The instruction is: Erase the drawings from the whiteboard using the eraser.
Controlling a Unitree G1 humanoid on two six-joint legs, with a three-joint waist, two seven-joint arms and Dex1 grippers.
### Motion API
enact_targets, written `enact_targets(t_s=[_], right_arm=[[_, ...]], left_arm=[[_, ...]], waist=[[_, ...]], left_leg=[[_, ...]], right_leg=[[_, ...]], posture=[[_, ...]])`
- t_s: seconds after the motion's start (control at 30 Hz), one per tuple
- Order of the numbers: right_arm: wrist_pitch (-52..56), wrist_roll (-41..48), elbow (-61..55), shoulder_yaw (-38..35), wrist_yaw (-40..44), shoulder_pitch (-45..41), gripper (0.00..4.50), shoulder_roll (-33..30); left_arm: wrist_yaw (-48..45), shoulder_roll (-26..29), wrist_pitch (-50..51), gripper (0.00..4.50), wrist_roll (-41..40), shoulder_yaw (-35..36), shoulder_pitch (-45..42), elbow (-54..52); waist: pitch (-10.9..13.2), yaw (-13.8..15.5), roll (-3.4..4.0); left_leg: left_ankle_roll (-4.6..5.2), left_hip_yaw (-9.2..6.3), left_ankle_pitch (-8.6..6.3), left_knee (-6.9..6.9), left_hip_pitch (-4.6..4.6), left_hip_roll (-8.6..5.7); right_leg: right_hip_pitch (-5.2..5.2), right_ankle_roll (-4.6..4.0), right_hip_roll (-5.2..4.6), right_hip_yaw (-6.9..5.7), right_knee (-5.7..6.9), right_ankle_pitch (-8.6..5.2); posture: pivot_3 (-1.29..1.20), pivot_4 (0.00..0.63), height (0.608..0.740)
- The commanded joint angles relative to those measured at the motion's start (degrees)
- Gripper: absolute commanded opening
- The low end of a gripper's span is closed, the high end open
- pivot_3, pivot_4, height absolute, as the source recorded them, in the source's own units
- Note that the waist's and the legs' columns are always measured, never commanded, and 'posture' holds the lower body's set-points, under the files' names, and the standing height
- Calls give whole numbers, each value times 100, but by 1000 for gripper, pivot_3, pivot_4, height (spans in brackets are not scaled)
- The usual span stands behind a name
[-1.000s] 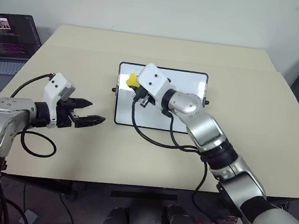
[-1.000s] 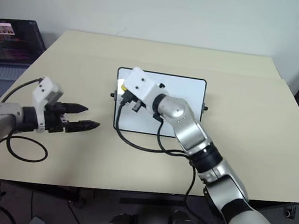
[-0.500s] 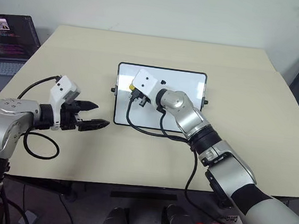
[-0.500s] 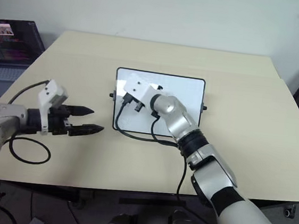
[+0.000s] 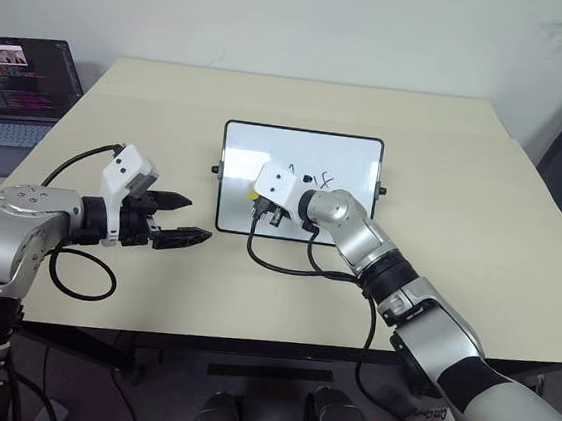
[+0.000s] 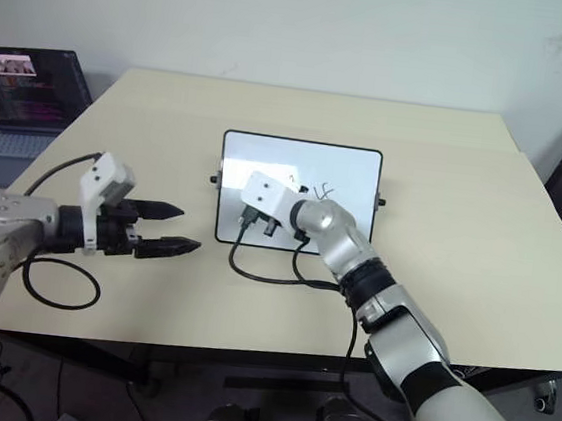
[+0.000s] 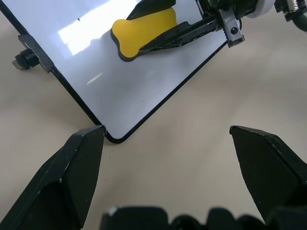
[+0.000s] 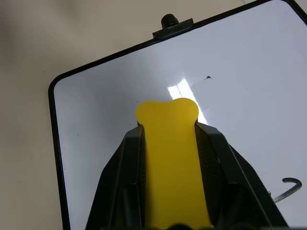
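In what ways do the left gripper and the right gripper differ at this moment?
The left gripper has its jaws open and holds nothing; the right gripper has its jaws shut on the small yellow eraser. The left gripper hangs over the bare beige table, beside the glossy white whiteboard with a thin black frame; the right gripper is over that whiteboard. Both have two black fingers.

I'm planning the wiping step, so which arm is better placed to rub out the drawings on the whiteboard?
The right. Its gripper is shut on the yellow eraser over the whiteboard, near the drawings. The left gripper is open, off the board.
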Motion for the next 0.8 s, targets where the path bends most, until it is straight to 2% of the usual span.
enact_targets(t_s=[0.03, 0.17, 0.4, 0.5, 0.8], right_arm=[[-116, -90, 167, -299, -373, -282, 1146, -65], [-267, -2, 197, -471, -582, -512, 1144, 106], [-531, 53, 506, -654, -904, -829, 1144, 556], [-577, -42, 849, -519, -775, -826, 1144, 689], [-249, -72, 1178, -441, -141, -531, 1144, 680]], left_arm=[[-20, 26, -101, 4500, 1, 79, -83, -153], [9, 20, -86, 4500, 3, 110, -28, -149], [63, 29, -71, 4500, 15, 149, 31, -121], [63, 32, -70, 4500, 10, 144, 37, -135], [51, 48, -59, 4500, 3, 138, 42, -170]], waist=[[0, 1, -1], [0, -12, -1], [0, -37, 0], [-1, -41, -1], [-1, -52, -2]], left_leg=[[0, 0, 0, 0, -1, 0], [-1, 0, -1, -15, -13, 0], [-3, -6, -3, -38, -93, 8], [-5, -2, -4, -45, -114, 7], [-4, -2, -3, -53, -105, 5]], right_leg=[[0, 0, 0, 0, -1, 0], [-15, 8, 0, -2, -2, 5], [-98, 13, 4, -9, -1, 7], [-126, -12, 3, -8, -1, 22], [-123, 13, 2, -8, 1, 7]], posture=[[0, 150, 740], [0, 150, 740], [0, 150, 740], [0, 150, 740], [0, 150, 740]])
